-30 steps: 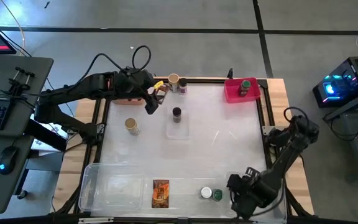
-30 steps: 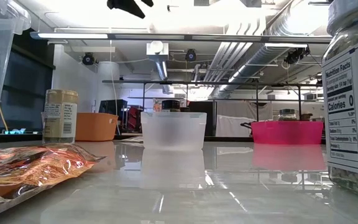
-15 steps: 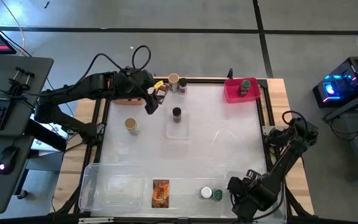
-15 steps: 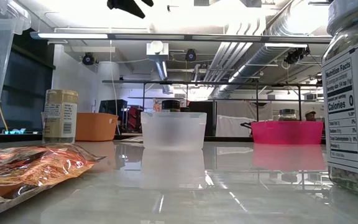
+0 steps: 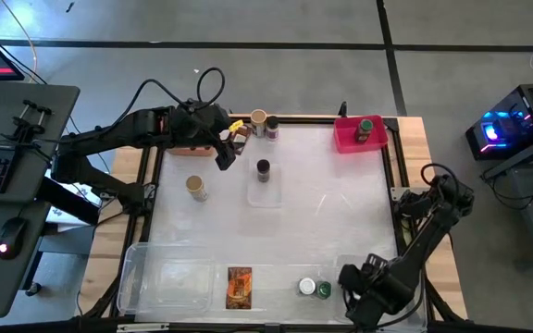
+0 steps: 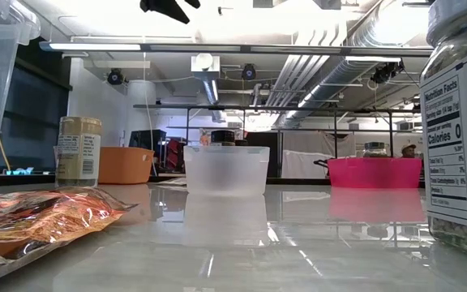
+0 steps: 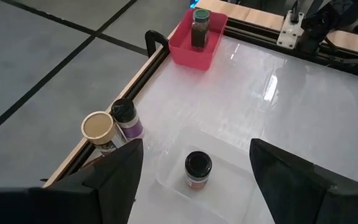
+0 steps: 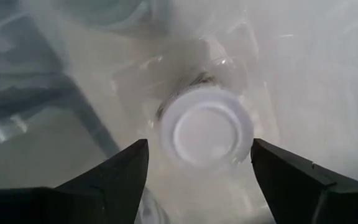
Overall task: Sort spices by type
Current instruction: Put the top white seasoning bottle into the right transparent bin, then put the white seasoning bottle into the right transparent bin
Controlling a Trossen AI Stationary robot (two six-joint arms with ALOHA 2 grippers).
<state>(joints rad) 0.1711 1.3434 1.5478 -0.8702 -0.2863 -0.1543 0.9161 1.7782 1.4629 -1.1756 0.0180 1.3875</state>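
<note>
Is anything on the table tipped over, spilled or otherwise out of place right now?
Nothing stands out. The green-capped jar stands upright in the pink bin, the dark-capped jar sits upright in its clear tub, and the orange flat packet lies flat. No spill shows.

1. Both arms are dark, nearly black, built of chunky jointed segments.
2. A black cable loops up in an arc above the left arm (image 5: 128,134), which shows a yellow spot near its wrist.
3. Another black cable curls beside the right arm (image 5: 424,236).
4. Each wrist view shows two broad, flat, matte dark fingers (image 7: 120,177).
</note>
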